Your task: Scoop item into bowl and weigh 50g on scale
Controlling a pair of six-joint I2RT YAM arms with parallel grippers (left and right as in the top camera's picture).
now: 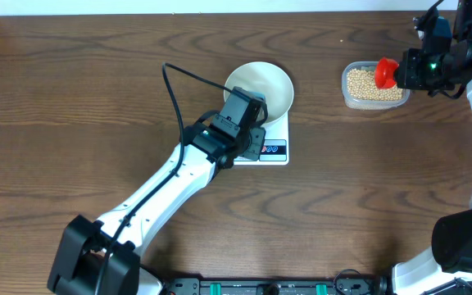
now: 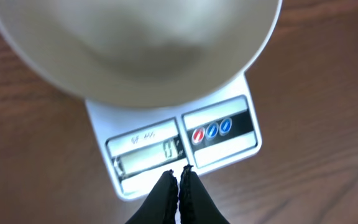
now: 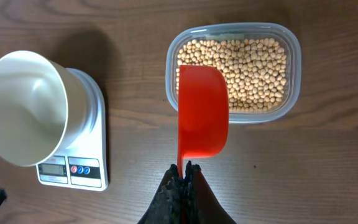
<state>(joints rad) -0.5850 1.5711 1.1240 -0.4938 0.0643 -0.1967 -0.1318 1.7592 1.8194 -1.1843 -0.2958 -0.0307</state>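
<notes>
While the left gripper [image 2: 179,173] hangs with its fingers clenched together on nothing, its tips sit over the front edge of the scale [image 2: 166,118], just at 4 o'clock of the grey display [image 2: 145,163]; the round buttons [image 2: 211,130] lie near, toward 1 o'clock; a closed tip suits poking a button, so I judge it is there to switch on or zero the scale, though I cannot tell whether it touches; the reading is too blurred to make out; beyond, at 12 o'clock, the white bowl [image 2: 135,56] stands on the scale, placed so that whatever goes in is weighed at once.

The right gripper [image 3: 184,168] is clamped on the handle of a red scoop [image 3: 202,112], which reaches toward 12 o'clock over the near rim of the clear tub [image 3: 294,46]; the beans [image 3: 253,62] all lie in that tub, none visible in the bowl; the scoop's position over the beans looks ready for a first dip; seen from overhead, the tub rests on the desk [image 1: 72,98] well apart from the bowl, at its 3 o'clock.
</notes>
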